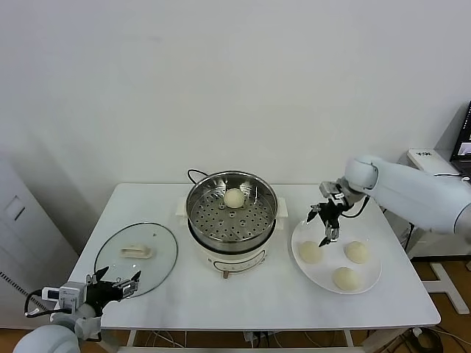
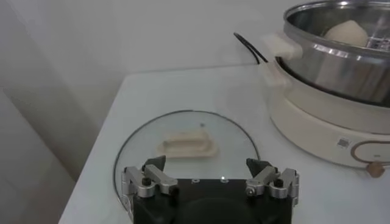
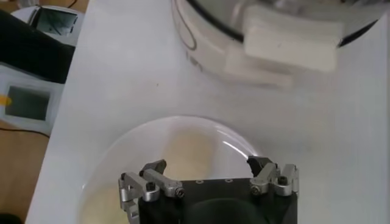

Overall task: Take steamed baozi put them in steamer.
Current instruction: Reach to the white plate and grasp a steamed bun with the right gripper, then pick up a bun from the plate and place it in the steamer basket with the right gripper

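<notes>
Right pincer [image 1: 328, 224] hangs open above the plate [image 1: 372, 283] of 3 smooth buns [image 1: 310, 252]; 1 pale bun [image 1: 234, 197] sits in the steamer [image 1: 200, 202]. Left pincer [image 1: 118, 283] idles open beside the lid [image 1: 158, 243].

The right arm [image 1: 412, 187] was clad in smooth white rounded shells, with a thick forearm narrowing toward the wrist. Black cables looped around that wrist, ahead of the right gripper [image 1: 326, 224], which was black and silver with dark, slender fingers. The left gripper [image 1: 116, 285] was also black, joined to a small white-and-grey wrist block with a black cable trailing off it. Both wrist views showed silver metal finger links with dark screws, mounted on a black housing.
</notes>
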`<control>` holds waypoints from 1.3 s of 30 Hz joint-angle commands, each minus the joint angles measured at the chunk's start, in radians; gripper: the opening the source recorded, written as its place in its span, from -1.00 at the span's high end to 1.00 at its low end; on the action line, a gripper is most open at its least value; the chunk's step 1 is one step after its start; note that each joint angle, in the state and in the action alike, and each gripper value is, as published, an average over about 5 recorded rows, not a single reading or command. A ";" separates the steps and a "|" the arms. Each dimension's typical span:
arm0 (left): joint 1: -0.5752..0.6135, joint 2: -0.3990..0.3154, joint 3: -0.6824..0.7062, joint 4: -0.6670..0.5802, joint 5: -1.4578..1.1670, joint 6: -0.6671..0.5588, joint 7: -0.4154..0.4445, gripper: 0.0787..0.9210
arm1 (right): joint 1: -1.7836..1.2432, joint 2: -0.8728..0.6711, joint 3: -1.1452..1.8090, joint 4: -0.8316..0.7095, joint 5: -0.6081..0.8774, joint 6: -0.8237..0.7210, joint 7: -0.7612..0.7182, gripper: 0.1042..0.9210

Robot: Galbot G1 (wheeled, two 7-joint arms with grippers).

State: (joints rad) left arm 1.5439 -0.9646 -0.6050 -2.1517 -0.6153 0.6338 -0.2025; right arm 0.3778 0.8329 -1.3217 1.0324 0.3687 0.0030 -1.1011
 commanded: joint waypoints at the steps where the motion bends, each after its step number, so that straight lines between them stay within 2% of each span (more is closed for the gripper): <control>1: 0.001 -0.001 0.001 0.000 0.000 0.001 0.000 -0.77 | -0.121 -0.015 0.054 0.006 -0.051 -0.022 0.034 -0.76; 17: 0.002 -0.002 0.007 -0.008 0.005 0.010 -0.002 -0.77 | -0.249 0.021 0.209 -0.077 -0.157 -0.017 0.062 -0.73; 23: 0.001 -0.003 0.008 -0.012 0.005 0.011 -0.003 -0.77 | -0.253 0.030 0.226 -0.090 -0.156 -0.019 0.071 -0.52; 31: 0.001 -0.005 0.009 -0.014 0.004 0.011 -0.003 -0.77 | -0.250 0.032 0.224 -0.088 -0.153 -0.021 0.065 -0.03; 39: 0.001 -0.009 0.010 -0.016 0.005 0.016 -0.007 -0.77 | -0.229 0.031 0.211 -0.073 -0.143 -0.018 0.045 0.17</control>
State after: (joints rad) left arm 1.5447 -0.9732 -0.5946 -2.1668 -0.6111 0.6489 -0.2096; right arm 0.1437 0.8646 -1.1146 0.9583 0.2248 -0.0162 -1.0509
